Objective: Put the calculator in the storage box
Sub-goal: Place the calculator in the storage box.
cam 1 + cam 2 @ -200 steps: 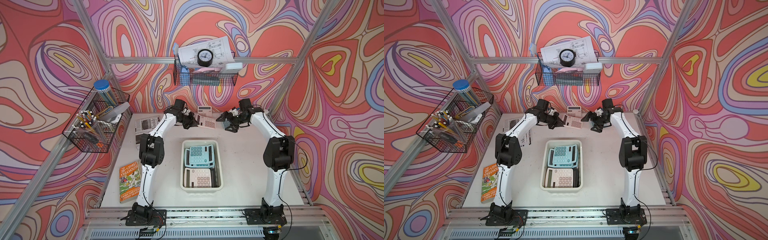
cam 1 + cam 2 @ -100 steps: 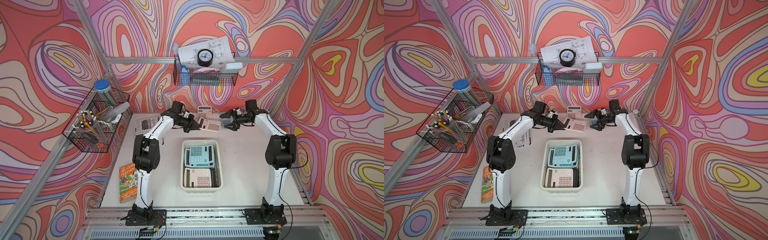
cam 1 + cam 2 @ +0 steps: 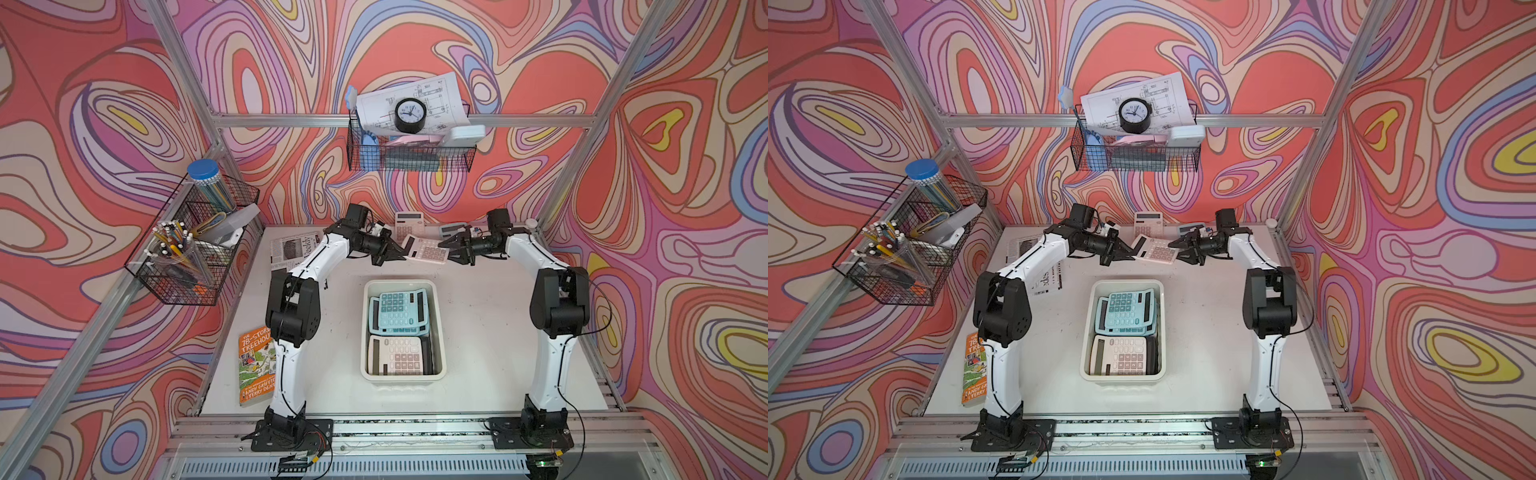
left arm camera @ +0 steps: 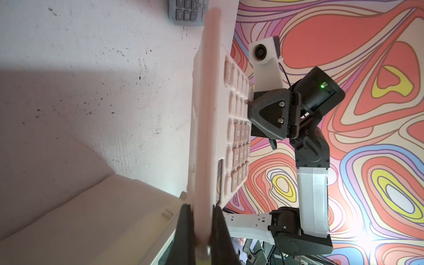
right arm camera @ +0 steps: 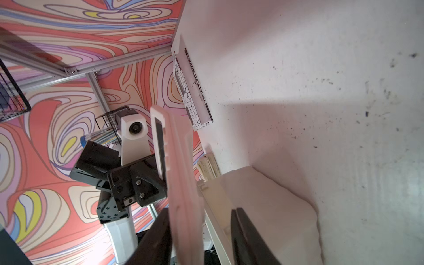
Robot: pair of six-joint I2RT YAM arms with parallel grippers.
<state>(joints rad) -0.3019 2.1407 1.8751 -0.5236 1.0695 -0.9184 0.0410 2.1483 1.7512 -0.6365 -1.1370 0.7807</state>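
The pink calculator [image 3: 426,249] hangs tilted above the table [image 3: 490,332], on the far side of the box [image 3: 399,284], with a strip of bare table under it before the box's far rim. The left gripper [image 3: 402,252] is clamped on its left edge, and the right gripper [image 3: 448,249] straddles its right edge. Behind it, a white calculator [image 3: 409,220] lies against the far wall, with a grey calculator [image 3: 453,227] just to the right.

Inside the box, a teal calculator [image 3: 399,311] fills the far half and overlaps a cream calculator [image 3: 397,355] in the near half. Bare table flanks the box on both sides. A newspaper [image 3: 291,249] lies far left and a book [image 3: 255,365] near left.

The table is white, and the wrist views show it speckled with dark marks. The walls carry a swirling pattern.

The left wrist view shows that gripper's fingers [image 4: 181,236] pressing both faces of the calculator. The right wrist view shows the right gripper not yet closed. One finger lies against the key side, and the other finger [image 5: 245,234] stands off the back with a gap. Neither top view shows that gap.
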